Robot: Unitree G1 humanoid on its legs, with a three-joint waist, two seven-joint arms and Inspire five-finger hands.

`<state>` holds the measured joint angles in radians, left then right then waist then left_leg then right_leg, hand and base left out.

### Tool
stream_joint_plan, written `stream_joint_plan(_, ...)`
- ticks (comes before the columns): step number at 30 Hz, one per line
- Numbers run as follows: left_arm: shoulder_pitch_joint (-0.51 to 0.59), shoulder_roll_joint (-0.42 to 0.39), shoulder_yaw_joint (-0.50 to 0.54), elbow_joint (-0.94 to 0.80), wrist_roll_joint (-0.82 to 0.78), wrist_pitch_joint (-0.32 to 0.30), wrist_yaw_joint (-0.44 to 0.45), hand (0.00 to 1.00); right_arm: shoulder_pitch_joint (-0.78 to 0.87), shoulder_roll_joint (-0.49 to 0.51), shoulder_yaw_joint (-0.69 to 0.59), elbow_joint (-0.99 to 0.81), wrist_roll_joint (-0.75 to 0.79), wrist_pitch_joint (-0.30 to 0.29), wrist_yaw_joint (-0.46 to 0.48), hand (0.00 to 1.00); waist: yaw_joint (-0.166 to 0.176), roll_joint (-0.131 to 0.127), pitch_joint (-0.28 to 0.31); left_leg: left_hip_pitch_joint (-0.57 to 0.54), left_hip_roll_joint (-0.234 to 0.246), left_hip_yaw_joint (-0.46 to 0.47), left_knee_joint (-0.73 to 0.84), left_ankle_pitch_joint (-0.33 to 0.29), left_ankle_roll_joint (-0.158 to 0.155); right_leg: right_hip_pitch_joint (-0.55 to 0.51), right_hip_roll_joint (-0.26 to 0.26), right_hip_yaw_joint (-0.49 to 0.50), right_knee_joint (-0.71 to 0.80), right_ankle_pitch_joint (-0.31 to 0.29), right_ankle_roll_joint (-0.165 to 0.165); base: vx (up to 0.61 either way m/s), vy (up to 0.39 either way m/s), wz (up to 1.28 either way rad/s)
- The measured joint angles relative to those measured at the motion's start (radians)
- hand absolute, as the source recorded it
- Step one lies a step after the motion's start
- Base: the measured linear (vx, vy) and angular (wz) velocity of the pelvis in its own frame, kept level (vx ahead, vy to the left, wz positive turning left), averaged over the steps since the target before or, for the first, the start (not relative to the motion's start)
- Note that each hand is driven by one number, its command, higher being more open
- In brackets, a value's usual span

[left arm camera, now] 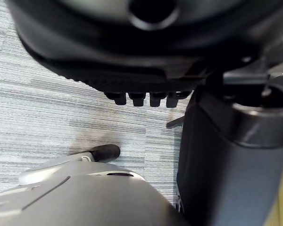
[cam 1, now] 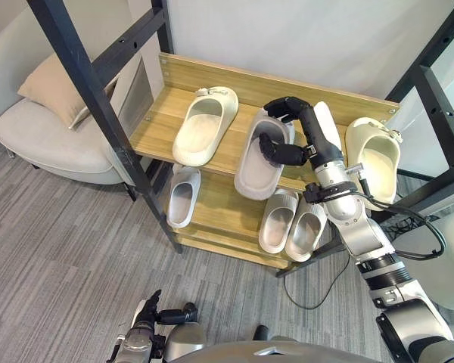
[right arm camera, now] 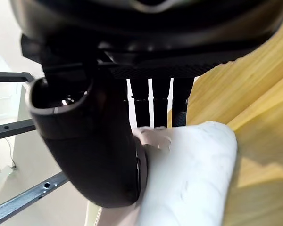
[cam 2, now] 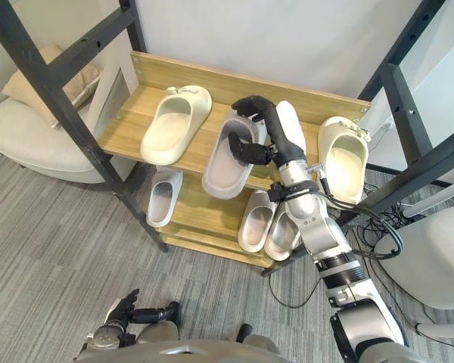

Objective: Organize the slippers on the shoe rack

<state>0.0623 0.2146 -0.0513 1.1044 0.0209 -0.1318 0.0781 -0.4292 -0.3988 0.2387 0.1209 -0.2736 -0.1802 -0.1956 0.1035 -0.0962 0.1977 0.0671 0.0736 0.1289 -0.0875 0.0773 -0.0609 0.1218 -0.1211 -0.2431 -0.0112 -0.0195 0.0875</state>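
The right hand (cam 1: 301, 117) is closed on a grey slipper (cam 1: 251, 174) at the middle of the rack's (cam 1: 234, 82) top shelf (cam 1: 157, 121). Its fingers (right arm camera: 153, 101) hook over the slipper's far end and its thumb (cam 1: 276, 151) presses into the hollow footbed. This slipper is smooth, thick moulded foam with a long oval outline. It lies tilted, its near end hanging past the shelf's front edge.

Just beside it, partly under the arm, lies a white slipper (cam 1: 327, 121) of the same rounded form. A cream slipper (cam 1: 204, 125) sits toward the rack's left end, well apart from the hand. A second cream slipper (cam 1: 378, 159) lies at the rack's right end.

The rack is light wood with visible grain, made of flat boards with a low back panel. Its lower shelf (cam 1: 223, 204) holds a pale slipper (cam 1: 183, 197) at the left end. Below the grey slipper stands a pair (cam 1: 291, 223), side by side and touching.

Black metal bars (cam 1: 98, 98) cross in front of the rack's left end. Left of the rack stands a pale upholstered chair (cam 1: 45, 140) with a tan cushion (cam 1: 57, 91). Grey striped carpet (cam 1: 60, 249) lies in front of the rack. The left hand (cam 1: 147, 321) hangs over it, well apart from the rack, fingers relaxed and holding nothing.
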Motion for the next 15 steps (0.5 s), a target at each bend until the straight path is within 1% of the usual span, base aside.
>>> stream_joint_plan(5, 0.000, 0.000, -0.001, -0.001, 0.000, 0.000, 0.000, 1.00, 0.000, 0.000, 0.027, -0.028, 0.000, -0.003, 0.001, 0.00, -0.001, 0.000, 0.000, 0.002, 0.001, 0.000, 0.000, 0.000, 0.000, 0.002, 0.000, 0.001, 0.001, 0.000, 0.000, 0.00, 0.000, 0.00)
stream_joint_plan(7, 0.000, 0.000, -0.001, -0.005, 0.000, 0.000, 0.000, 1.00, 0.000, -0.001, 0.030, -0.059, -0.001, -0.003, 0.020, 0.00, -0.003, 0.000, 0.000, 0.005, 0.002, 0.002, 0.000, 0.000, 0.000, 0.003, 0.000, 0.003, 0.004, 0.000, 0.000, 0.00, 0.000, 0.00)
stream_joint_plan(12, 0.001, 0.001, -0.002, -0.005, 0.000, 0.001, 0.000, 1.00, 0.013, -0.013, 0.036, -0.203, -0.002, -0.004, 0.030, 0.00, -0.007, 0.001, 0.000, 0.013, 0.006, 0.012, 0.000, -0.001, -0.002, 0.002, 0.001, 0.014, 0.012, 0.001, 0.000, 0.00, 0.000, -0.06)
stream_joint_plan(15, 0.003, 0.001, -0.002, -0.004, 0.000, 0.001, -0.001, 1.00, 0.017, -0.017, 0.031, -0.296, -0.002, -0.019, 0.030, 0.00, -0.017, 0.002, -0.002, 0.019, 0.008, 0.021, -0.003, -0.006, -0.008, 0.000, 0.002, 0.024, 0.018, 0.002, 0.000, -0.02, 0.006, -0.09)
